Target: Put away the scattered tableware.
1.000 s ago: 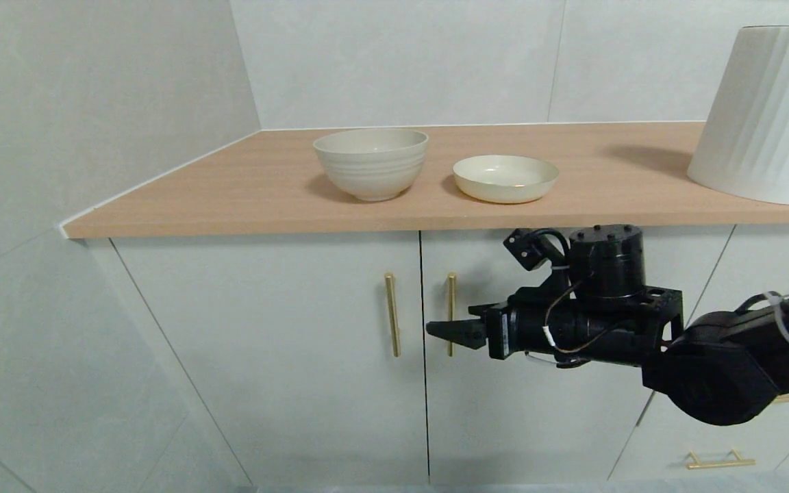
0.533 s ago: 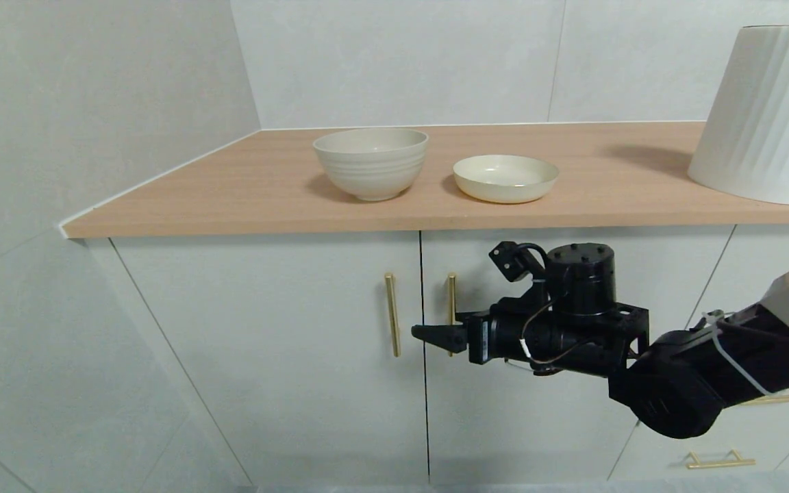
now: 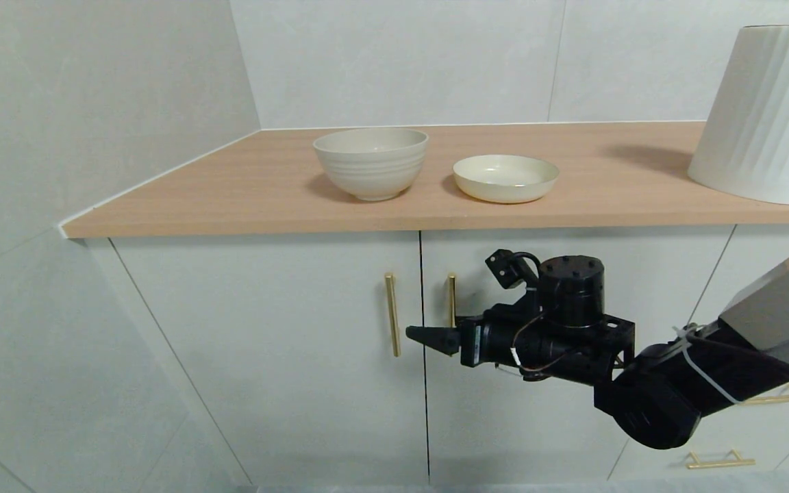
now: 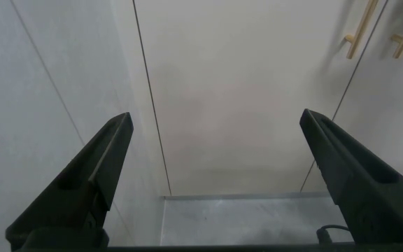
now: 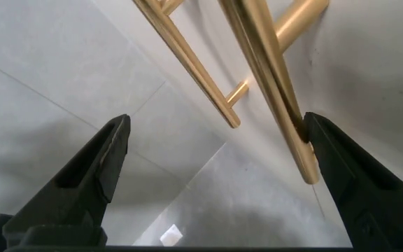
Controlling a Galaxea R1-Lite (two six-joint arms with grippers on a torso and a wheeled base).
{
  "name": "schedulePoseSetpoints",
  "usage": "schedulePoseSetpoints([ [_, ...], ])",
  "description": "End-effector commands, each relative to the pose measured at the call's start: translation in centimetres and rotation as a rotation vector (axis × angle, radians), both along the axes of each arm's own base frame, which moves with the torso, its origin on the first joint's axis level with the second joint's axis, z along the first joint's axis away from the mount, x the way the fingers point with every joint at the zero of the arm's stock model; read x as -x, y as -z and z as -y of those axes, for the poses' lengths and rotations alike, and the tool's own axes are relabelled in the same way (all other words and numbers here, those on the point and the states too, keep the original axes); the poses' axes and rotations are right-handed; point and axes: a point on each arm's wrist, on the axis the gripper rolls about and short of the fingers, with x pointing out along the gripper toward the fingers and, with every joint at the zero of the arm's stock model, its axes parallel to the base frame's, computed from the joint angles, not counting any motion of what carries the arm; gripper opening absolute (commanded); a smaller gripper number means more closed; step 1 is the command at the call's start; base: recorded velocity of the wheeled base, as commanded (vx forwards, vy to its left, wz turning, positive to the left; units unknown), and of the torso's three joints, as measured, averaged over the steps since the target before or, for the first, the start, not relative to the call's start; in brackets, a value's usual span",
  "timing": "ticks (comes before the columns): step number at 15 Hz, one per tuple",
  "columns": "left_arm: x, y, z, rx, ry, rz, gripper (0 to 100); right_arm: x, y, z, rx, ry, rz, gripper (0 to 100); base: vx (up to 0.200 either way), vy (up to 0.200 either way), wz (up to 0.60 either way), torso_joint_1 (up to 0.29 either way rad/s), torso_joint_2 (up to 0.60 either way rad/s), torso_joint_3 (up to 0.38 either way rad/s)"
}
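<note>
While bowl (image 3: 370, 163) and dish (image 3: 505, 177) sit on the worktop (image 3: 230, 198), right end effector (image 3: 429, 337), jaws spread, is beside a cupboard handle (image 3: 451, 298); left end effector (image 4: 215, 117) likewise released.

Cream ribbed bowl (image 3: 370, 163); pale-yellow dish (image 3: 505, 177); brass handles (image 3: 392, 314).

Right gripper (image 3: 416, 334) sliding left & a touch lower along the cabinet front. 1 s ago its tip sat at the door seam (image 3: 424, 397); now it's past that, btw the seam & the left-door handle (image 3: 392, 315). Wrist motor (image 3: 570, 287) has dropped further below the counter edge (image 3: 230, 226). Grey forearm casing (image 3: 778, 315) now coming in at the right.
</note>
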Motion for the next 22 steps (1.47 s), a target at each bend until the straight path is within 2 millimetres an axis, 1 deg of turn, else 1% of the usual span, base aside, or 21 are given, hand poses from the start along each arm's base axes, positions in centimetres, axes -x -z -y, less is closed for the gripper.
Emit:
schedulePoseSetpoints([
  [1,0.0,0.0,0.0,0.001,0.0,0.0,100,0.8,-0.3,-0.2,-0.004,-0.021,0.003,100,0.0,0.0,0.0,0.0,0.0,0.0],
  [2,0.0,0.0,0.0,0.001,0.0,0.0,100,1.0,-0.4,-0.4,-0.006,-0.03,0.004,100,0.0,0.0,0.0,0.0,0.0,0.0],
  [7,0.0,0.0,0.0,0.001,0.0,0.0,100,2.6,-1.2,-0.3,-0.02,-0.077,-0.007,100,0.0,0.0,0.0,0.0,0.0,0.0],
  [11,0.0,0.0,0.0,0.001,0.0,0.0,100,6.6,-2.1,1.5,-0.016,-0.163,-0.03,100,0.0,0.0,0.0,0.0,0.0,0.0],
  [12,0.0,0.0,0.0,0.001,0.0,0.0,100,7.2,-2.2,1.8,-0.014,-0.177,-0.035,100,0.0,0.0,0.0,0.0,0.0,0.0],
  [17,0.0,0.0,0.0,-0.001,0.0,0.0,100,9.4,-2.1,3.8,-0.007,-0.174,-0.076,100,0.0,0.0,0.0,0.0,0.0,0.0],
  [22,0.0,0.0,0.0,-0.005,0.001,0.003,100,9.9,-2.0,4.2,-0.004,-0.173,-0.084,100,0.0,0.0,0.0,0.0,0.0,0.0],
])
